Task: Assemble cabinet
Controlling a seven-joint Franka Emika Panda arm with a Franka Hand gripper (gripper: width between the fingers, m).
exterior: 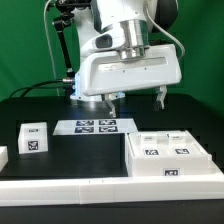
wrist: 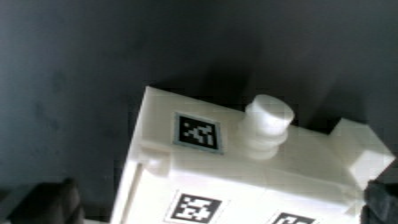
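The cabinet (exterior: 168, 156) is the big white box at the exterior view's right front, with square tags on its top. My gripper (exterior: 137, 101) hangs open and empty above the table, behind the cabinet and a little to its left, touching nothing. In the wrist view the cabinet (wrist: 214, 170) fills the lower half, with tags on its face and a short white round peg (wrist: 267, 120) standing out of it. My dark fingertips (wrist: 43, 201) show at the two lower corners, wide apart, with the cabinet showing between them.
The marker board (exterior: 95, 126) lies flat in the middle of the black table. A small white tagged block (exterior: 33, 138) stands at the exterior view's left, with another white piece (exterior: 3, 157) at the far left edge. A white rail (exterior: 90, 186) runs along the front.
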